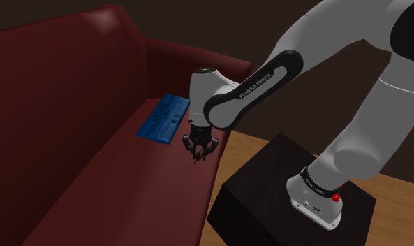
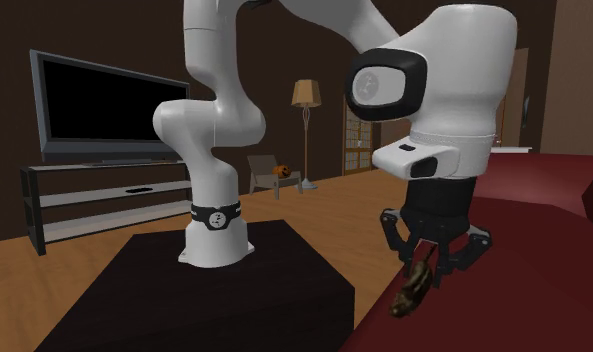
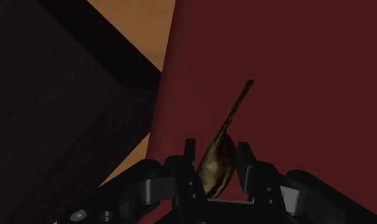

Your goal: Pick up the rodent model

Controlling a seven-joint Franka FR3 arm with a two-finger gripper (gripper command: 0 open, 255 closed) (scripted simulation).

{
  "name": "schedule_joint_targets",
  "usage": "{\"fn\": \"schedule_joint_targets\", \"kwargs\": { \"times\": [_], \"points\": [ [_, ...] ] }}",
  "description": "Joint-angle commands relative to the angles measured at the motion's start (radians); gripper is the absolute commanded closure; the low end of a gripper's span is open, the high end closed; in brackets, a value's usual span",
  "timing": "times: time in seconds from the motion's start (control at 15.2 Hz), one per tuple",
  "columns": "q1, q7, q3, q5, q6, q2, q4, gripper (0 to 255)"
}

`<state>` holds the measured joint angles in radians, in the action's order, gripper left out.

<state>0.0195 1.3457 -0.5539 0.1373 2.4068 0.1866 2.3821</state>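
The rodent model [image 3: 220,160] is a small brown-olive body with a long thin tail. My black gripper [image 3: 217,159] is shut on it, both fingers clasping its body, the tail sticking out beyond the fingertips. In the second exterior view the rodent model [image 2: 413,285] hangs from the gripper [image 2: 431,262] just above the dark red sofa seat [image 2: 544,290]. The shoulder view has the gripper [image 1: 199,148] near the sofa seat's front edge with the rodent model [image 1: 198,156] a small shape between the fingers.
A blue flat box [image 1: 164,118] lies on the sofa seat [image 1: 128,182] behind the gripper. The black stand [image 1: 268,189] sits close beside the sofa's front edge on the wooden floor [image 1: 387,189]. A TV on a shelf [image 2: 99,110] and a floor lamp [image 2: 305,100] stand far off.
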Motion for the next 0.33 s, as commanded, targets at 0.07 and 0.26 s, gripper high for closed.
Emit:
{"fn": "schedule_joint_targets", "kwargs": {
  "times": [0.07,0.26],
  "points": [
    [-0.007,-0.012,-0.008,0.024,-0.041,-0.041,-0.003,255],
    [-0.009,-0.016,-0.011,0.033,-0.057,-0.056,-0.006,255]
  ]
}}
